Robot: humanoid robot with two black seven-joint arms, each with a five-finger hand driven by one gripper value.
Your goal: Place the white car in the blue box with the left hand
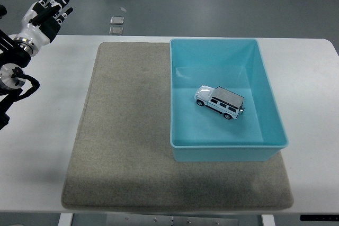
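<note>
Now the white tabletop (47, 146) is carrying a big tan mat (127, 130), and the blue box (275, 125) is sitting on the right part of that mat. The white car (220, 101) is resting on its wheels inside the blue box, near the middle of the floor, so the job is looking done. The left robot hand (45, 14) is hanging up at the far left corner, well apart from the box, with its fingers spread wide and holding nothing. The right arm is not showing. Not much is likely to go wrong now. If the arm is swinging back low, it could be bumping the box wall and sliding the box, or rolling the little car around inside.
</note>
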